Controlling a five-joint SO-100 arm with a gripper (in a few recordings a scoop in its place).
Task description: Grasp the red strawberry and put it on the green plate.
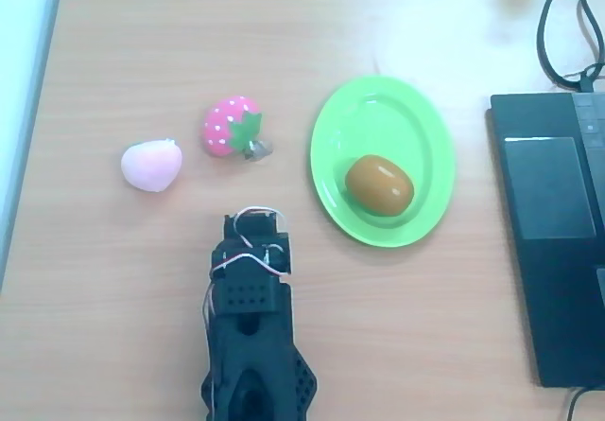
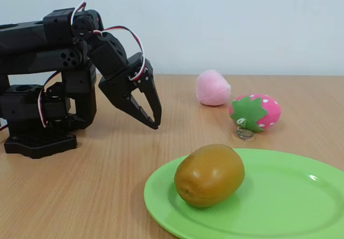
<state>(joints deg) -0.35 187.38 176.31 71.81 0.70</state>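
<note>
ahead of your gripper, jaws nearly closed and empty, pink strawberry and pale pink lump, green plate to its right in the overhead view, brown fruit on it

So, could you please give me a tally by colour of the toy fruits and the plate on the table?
Pink: 2, the dotted pink strawberry and the pale pink lump.
Brown: 1, the egg-shaped fruit, lying on the plate.
Green: 1, the green plate.
Total: 4.

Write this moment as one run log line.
gripper: shut, empty, above table | lime-green oval plastic plate: holds brown egg-shaped fruit
</note>
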